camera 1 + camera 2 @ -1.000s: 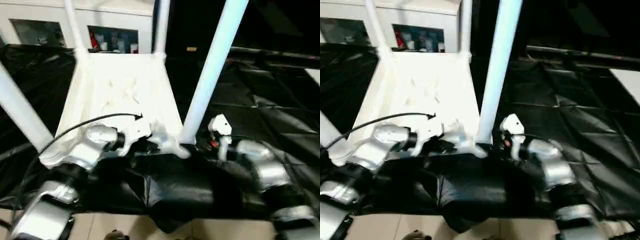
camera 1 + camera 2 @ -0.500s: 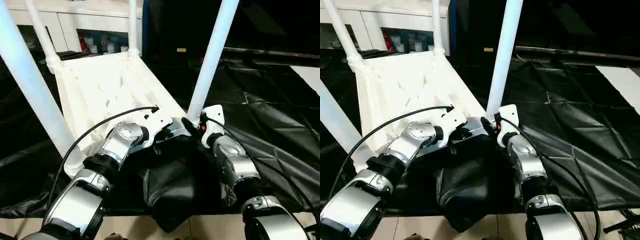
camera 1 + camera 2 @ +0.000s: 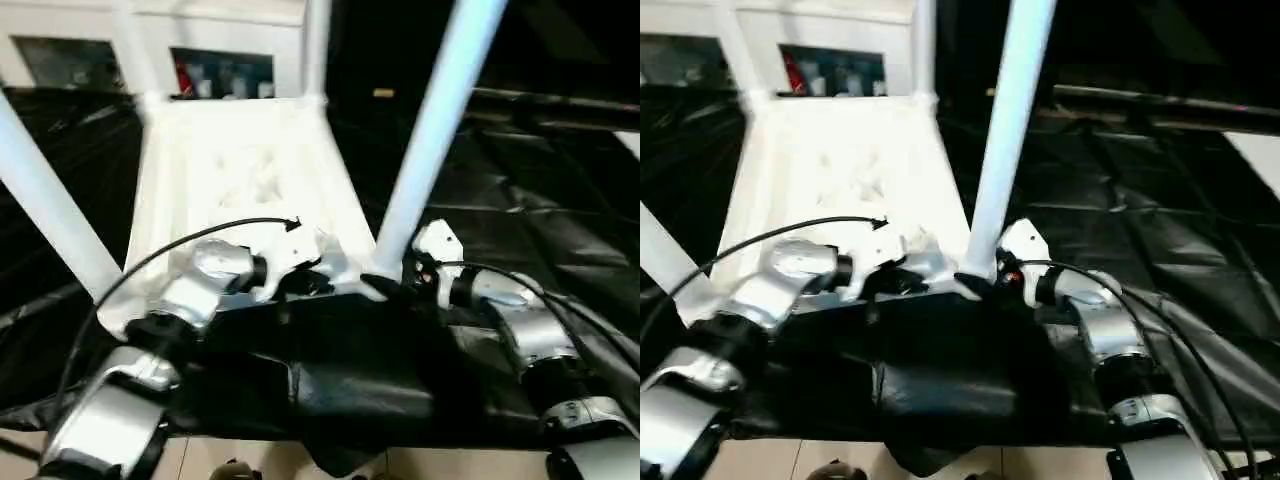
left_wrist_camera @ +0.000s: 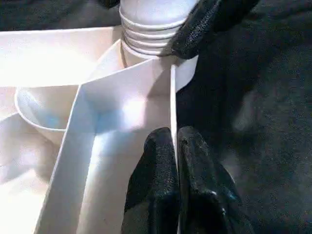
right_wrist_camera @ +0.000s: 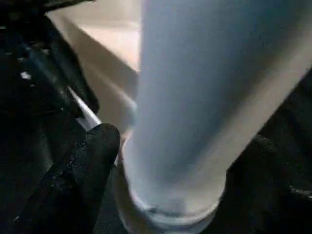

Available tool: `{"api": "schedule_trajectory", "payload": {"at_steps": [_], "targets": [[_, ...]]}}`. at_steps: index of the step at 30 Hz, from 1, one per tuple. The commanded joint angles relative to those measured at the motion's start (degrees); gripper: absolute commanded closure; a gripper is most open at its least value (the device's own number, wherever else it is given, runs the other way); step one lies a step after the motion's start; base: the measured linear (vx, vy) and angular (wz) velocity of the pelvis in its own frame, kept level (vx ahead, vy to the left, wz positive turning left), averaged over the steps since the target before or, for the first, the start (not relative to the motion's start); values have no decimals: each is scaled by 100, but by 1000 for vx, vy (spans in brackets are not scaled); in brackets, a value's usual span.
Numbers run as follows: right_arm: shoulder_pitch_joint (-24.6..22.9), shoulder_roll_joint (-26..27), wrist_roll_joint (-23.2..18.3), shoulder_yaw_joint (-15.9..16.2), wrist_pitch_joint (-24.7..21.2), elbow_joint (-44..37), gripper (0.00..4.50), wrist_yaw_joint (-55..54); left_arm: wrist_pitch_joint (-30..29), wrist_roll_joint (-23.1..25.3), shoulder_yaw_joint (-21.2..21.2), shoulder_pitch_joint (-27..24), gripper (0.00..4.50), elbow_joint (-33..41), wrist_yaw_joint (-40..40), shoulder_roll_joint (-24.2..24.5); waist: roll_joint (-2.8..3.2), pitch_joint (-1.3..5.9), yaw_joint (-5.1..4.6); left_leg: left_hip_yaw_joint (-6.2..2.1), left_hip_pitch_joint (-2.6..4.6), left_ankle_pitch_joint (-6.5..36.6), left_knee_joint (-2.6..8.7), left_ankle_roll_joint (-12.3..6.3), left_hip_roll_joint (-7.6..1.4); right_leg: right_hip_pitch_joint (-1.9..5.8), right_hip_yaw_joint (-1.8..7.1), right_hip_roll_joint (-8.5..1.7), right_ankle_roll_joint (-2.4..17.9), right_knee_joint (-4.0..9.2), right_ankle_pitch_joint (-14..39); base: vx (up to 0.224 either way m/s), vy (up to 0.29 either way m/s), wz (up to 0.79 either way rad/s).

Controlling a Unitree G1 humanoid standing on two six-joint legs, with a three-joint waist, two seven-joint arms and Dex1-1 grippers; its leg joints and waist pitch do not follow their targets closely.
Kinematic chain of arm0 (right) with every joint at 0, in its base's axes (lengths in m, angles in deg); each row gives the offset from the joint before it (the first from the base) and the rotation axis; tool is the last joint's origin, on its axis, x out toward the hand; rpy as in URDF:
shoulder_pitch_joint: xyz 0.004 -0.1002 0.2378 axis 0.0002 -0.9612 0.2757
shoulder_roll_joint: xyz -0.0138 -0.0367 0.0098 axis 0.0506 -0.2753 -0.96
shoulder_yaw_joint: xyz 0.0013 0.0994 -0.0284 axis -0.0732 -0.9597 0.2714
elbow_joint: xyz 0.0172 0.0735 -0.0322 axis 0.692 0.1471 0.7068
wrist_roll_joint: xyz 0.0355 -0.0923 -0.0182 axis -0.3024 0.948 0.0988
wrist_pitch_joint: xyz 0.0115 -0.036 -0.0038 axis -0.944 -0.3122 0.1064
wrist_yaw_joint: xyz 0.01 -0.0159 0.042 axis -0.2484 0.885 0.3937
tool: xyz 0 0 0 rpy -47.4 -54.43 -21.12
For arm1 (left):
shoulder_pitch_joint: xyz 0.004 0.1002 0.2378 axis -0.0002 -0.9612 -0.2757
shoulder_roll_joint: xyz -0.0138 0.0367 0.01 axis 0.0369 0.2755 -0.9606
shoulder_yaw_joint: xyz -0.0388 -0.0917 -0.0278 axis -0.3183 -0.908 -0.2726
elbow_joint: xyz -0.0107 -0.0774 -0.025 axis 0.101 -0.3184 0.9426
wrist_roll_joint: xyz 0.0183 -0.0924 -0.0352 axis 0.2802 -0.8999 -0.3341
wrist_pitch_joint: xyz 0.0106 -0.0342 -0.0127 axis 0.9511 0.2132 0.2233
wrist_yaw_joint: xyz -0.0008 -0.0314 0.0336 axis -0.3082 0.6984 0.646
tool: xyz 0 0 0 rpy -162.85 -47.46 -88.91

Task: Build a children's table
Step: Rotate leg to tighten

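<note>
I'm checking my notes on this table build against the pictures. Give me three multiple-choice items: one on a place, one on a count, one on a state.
1. What does the left claw pinch?
A. a thin wall at the tabletop's near edge
B. a leg
C. the black sheet

2. How many white legs stand up from the tabletop?
A. two
B. three
C. four

3. How do the right claw's fingers stand at the near right leg?
A. shut flat beside it
B. spread, one on each side of its base
C. far off it

Answers:
1 A: the left wrist view shows both fingers closed on the thin wall.
2 C: the head views show one leg at each corner.
3 B: the right wrist view shows black fingers flanking the leg.
</note>
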State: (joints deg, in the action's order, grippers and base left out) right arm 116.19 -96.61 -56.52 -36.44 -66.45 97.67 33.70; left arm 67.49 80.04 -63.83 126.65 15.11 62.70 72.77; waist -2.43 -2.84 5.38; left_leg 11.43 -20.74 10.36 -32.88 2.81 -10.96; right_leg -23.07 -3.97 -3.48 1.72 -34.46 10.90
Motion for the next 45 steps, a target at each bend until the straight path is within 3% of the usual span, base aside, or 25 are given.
{"api": "schedule_trajectory", "payload": {"at_steps": [1, 2, 5, 7, 9, 11, 17, 18, 20, 22, 23, 24, 25, 27, 29, 30, 32, 33, 35, 38, 41, 45], "targets": [[-24, -170, -21, 58, 41, -118, 81, 184, 68, -260, 70, -148, 450, 171, 414, 28, -38, 398, 21, -96, 39, 213, 247, -723, -290, 332, 305, -504, 1464, 214, -351, 0, 0, 0], [-28, -186, -24, 67, 41, -122, 81, 223, 62, -265, 65, -157, 450, 182, 449, 47, -38, 394, 22, -94, 35, 234, 244, -720, -292, 327, 302, -504, 1469, 217, -322, 0, 0, 0], [-79, -224, -84, 77, -15, -188, 81, 388, 80, -278, 10, -195, 450, 209, 554, 121, -23, 343, 21, -95, 40, 717, 268, -543, -298, 301, 298, -513, 1343, 312, 480, 0, 0, 0], [-142, -211, -199, 52, -137, -308, 114, 522, 69, -304, -15, -233, 450, 265, 598, 176, -30, 318, 14, -113, 54, 1046, 294, -335, -302, 292, 310, -524, 1136, 380, 1168, 0, 0, 0], [-171, -192, -248, 35, -199, -359, 114, 591, 50, -314, -24, -257, 450, 300, 618, 201, -30, 318, 1, -124, 56, 1123, 305, -261, -307, 281, 318, -530, 1067, 394, 1382, 0, 0, 0], [-199, -168, -290, 30, -254, -395, 150, 638, 35, -315, -34, -276, 450, 327, 620, 212, -35, 322, -18, -132, 53, 1098, 308, -235, -301, 278, 320, -523, 1054, 394, 1385, 0, 0, 0], [-269, -2, -331, -25, -447, -321, 178, 437, 7, -227, -92, -244, 450, 277, 282, 128, -84, 333, -20, -122, 36, 861, 287, -311, -288, 282, 323, -521, 1081, 355, 1107, 0, 0, 0], [-252, 155, -210, -83, -520, -131, 178, -93, -109, -39, -107, -135, 450, 79, -243, 1, -76, 325, -24, -125, 43, 877, 292, -304, -285, 271, 321, -525, 1067, 366, 1178, 0, 0, 0], [-223, 251, -132, -115, -562, -2, 180, -435, -181, 57, -119, -62, 450, -52, -551, -82, -83, 302, -38, -131, 56, 1009, 304, -232, -277, 251, 315, -532, 997, 413, 1536, 0, 0, 0], [-136, 469, 32, -186, -602, 290, 181, -1177, -171, 186, -130, 74, 450, -295, -1033, -263, -76, 273, -83, -157, 81, 1337, 330, -41, -276, 222, 307, -542, 834, 485, 2200, 0, 0, 0], [-72, 612, 57, -264, -656, 447, 181, -1586, -201, 275, -82, 129, 450, -373, -1212, -350, -56, 274, -96, -167, 82, 1375, 346, 11, -273, 227, 309, -546, 799, 494, 2294, 0, 0, 0], [63, 892, 19, -470, -757, 714, 181, -2353, -300, 404, -9, 218, 450, -494, -1537, -541, -73, 276, -121, -180, 90, 1496, 352, 56, -268, 226, 304, -547, 723, 514, 2455, 0, 0, 0], [199, 1156, -73, -671, -862, 941, 181, -3004, -435, 455, 13, 293, 450, -595, -1852, -777, -39, 273, -154, -184, 101, 1562, 352, 95, -269, 205, 319, -553, 734, 529, 2483, 0, 0, 0], [277, 1290, -100, -751, -894, 1072, 182, -3350, -496, 463, 21, 331, 450, -644, -2011, -934, -49, 291, -210, -203, 105, 1605, 365, 165, -272, 216, 311, -549, 756, 514, 2414, 0, 0, 0], [387, 1535, 56, -631, -876, 1240, 182, -3632, -560, 572, 122, 388, 450, -732, -2216, -1209, -14, 300, -217, -181, 126, 1583, 346, 127, -269, 192, 327, -537, 825, 516, 2159, 0, 0, 0], [417, 1635, 273, -407, -792, 1258, 182, -3588, -502, 648, 211, 408, 450, -775, -2192, -1293, -46, 301, -225, -178, 102, 1565, 342, 91, -257, 214, 327, -527, 851, 509, 2036, 0, 0, 0], [424, 1663, 352, -323, -760, 1257, 182, -3559, -478, 649, 225, 412, 450, -788, -2159, -1317, -52, 307, -202, -162, 93, 1498, 329, 16, -241, 231, 337, -530, 839, 506, 1925, 0, 0, 0], [458, 1765, 291, -361, -588, 1243, 112, -3430, -420, 506, 104, 437, 450, -833, -2083, -1360, -56, 300, -196, -165, 90, 1513, 338, -29, -242, 234, 330, -527, 823, 512, 1963, 0, 0, 0], [489, 1764, 214, -423, -424, 1212, 112, -3278, -360, 424, 31, 434, 450, -833, -1992, -1308, -76, 304, -194, -169, 89, 1524, 337, -42, -244, 237, 327, -536, 809, 516, 2029, 0, 0, 0], [500, 1569, 159, -384, -112, 1078, 92, -2800, -175, 427, 36, 380, 450, -815, -1783, -1108, -67, 307, -200, -174, 82, 1562, 341, -86, -253, 242, 325, -536, 806, 515, 2073, 0, 0, 0], [408, 1324, -149, -387, -35, 705, 76, -1914, -87, 369, -18, 299, 450, -746, -1507, -906, -72, 312, -178, -161, 63, 1424, 323, -213, -257, 272, 331, -537, 910, 482, 1757, 0, 0, 0], [130, 661, -214, -66, -123, 162, 76, -514, 113, 151, -88, 156, 450, -522, -795, -538, -70, 317, -118, -138, 48, 1116, 306, -390, -264, 297, 326, -527, 1036, 440, 1360, 0, 0, 0]]}}
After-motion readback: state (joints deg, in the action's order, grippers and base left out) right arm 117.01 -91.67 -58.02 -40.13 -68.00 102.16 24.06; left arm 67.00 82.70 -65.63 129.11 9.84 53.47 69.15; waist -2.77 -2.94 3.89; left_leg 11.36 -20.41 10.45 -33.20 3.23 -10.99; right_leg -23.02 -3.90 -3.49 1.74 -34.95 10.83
